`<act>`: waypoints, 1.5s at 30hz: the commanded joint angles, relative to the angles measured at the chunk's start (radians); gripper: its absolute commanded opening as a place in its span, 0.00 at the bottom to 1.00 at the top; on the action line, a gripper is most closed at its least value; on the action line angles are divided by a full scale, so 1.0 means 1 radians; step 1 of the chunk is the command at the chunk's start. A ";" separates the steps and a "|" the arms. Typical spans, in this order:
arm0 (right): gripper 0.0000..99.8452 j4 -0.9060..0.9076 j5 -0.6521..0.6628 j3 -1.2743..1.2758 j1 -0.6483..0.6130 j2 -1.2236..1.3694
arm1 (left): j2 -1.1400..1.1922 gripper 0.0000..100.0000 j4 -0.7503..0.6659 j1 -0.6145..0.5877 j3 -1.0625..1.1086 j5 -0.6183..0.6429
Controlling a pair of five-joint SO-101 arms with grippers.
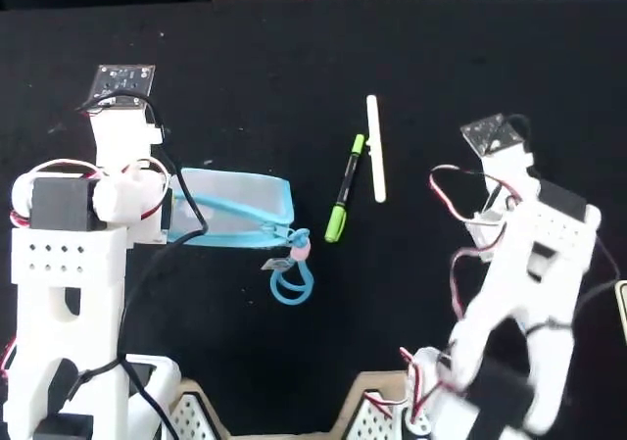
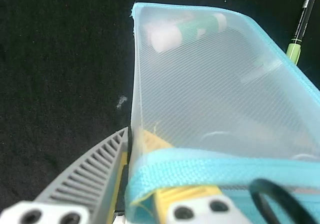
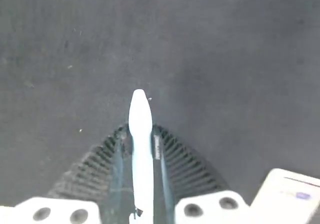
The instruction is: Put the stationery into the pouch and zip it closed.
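**Left claw clamps the pouch end; pen and stick lie outside it**

The translucent mesh pouch with turquoise trim (image 1: 230,205) lies flat on the black table (image 1: 245,58). The left claw (image 2: 134,134) is pinching the pouch at its short end, the end away from the zip pull. Its grey ribbed finger (image 2: 95,171) presses on the outside of the mesh wall. Its yellow finger (image 2: 152,144) shows through the mesh on the other side of that wall.

Inside the pouch, against the long edge farthest from the left claw, lies a short white-and-green cylinder (image 2: 182,29), blurred by the mesh. At the pouch's other short end, a light-blue cord loop (image 1: 291,281) hangs off the zip pull and rests on the table, touching the pouch's corner.

A black pen with a bright green cap (image 1: 345,190) lies on the table near that same end, apart from the pouch. A thin white stick (image 1: 375,146) lies just beyond the pen, on the side away from the pouch.

The right arm (image 1: 519,264) stands farther still from the pouch, past the pen and stick. The right claw (image 3: 140,97) is closed on another white stick over bare table.
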 commanded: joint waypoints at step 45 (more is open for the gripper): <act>0.01 -0.655 -0.779 0.246 -1.395 -1.171 | -0.005 0.03 -0.008 0.010 0.013 0.000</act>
